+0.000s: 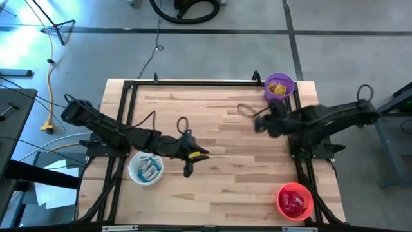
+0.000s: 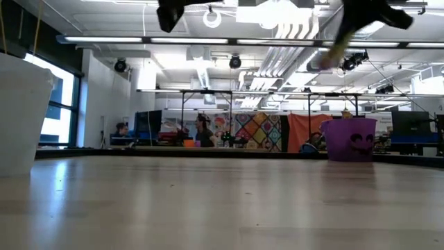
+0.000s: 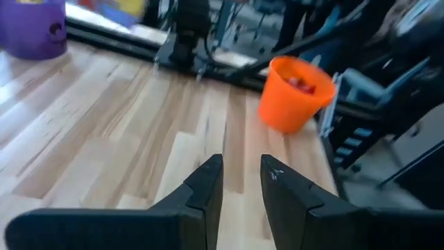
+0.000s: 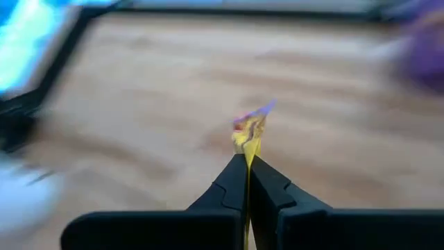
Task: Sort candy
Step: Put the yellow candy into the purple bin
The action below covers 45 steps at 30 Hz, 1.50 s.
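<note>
My right gripper (image 4: 248,160) is shut on a yellow wrapped candy (image 4: 248,132) and hovers high over the table's far right part (image 1: 259,122), near the purple bowl (image 1: 279,87), which holds yellow candy. In the low view this candy (image 2: 337,47) shows as a yellow streak below the arm. My left gripper (image 3: 243,177) is open and empty over the table's middle (image 1: 193,154), beside the white bowl (image 1: 146,169) of light blue candy. The red bowl (image 1: 295,200) with red candy stands at the near right corner. My right gripper pinches the yellow candy between its two fingertips (image 4: 236,170). The wrapper's lower part (image 4: 247,149) sits in the pinch and the rest sticks out beyond the tips. The candy is lifted clear of the table.
A black frame (image 1: 193,82) runs along the table's far edge and down both sides. Bare wood (image 1: 238,174) lies between the bowls. In the low view the white bowl (image 2: 21,114) stands close on the left and the purple bowl (image 2: 350,139) far on the right.
</note>
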Each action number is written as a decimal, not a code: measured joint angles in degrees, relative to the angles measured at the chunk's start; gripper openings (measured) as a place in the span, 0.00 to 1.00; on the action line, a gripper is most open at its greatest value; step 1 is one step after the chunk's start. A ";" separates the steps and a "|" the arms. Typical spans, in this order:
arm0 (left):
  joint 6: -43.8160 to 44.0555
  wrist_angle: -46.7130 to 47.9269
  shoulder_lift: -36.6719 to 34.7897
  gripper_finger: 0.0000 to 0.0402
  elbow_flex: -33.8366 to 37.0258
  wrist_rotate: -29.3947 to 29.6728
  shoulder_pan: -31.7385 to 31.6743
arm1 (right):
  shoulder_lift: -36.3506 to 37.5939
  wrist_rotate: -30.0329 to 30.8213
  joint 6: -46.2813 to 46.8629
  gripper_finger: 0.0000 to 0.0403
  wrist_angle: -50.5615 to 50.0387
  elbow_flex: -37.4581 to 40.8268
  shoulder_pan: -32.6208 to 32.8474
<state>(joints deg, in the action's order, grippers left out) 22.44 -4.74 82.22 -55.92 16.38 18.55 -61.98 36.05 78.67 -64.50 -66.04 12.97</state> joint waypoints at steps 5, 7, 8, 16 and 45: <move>0.49 -8.66 -6.36 0.17 7.95 -1.88 -0.49 | 5.45 7.02 -1.07 0.00 -16.28 0.53 -11.76; 0.52 -10.62 -8.58 0.14 10.59 -2.42 -1.10 | 7.08 9.42 -4.24 0.00 -17.77 1.68 -17.26; 0.54 -11.43 -9.56 0.13 11.65 -2.44 -1.54 | 7.81 10.10 -7.01 0.00 -17.15 2.35 -20.10; 0.92 -11.63 -14.22 0.02 15.25 -2.99 -5.94 | 10.63 1.86 -39.33 0.00 8.47 13.31 -45.64; 2.97 -9.45 -15.37 0.00 15.83 -4.26 -9.42 | 1.99 -6.18 -36.87 0.36 36.06 23.78 -62.11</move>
<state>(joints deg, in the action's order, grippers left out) 25.42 -14.19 66.85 -40.10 12.12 9.13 -59.99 29.87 41.80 -28.44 -42.26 -49.15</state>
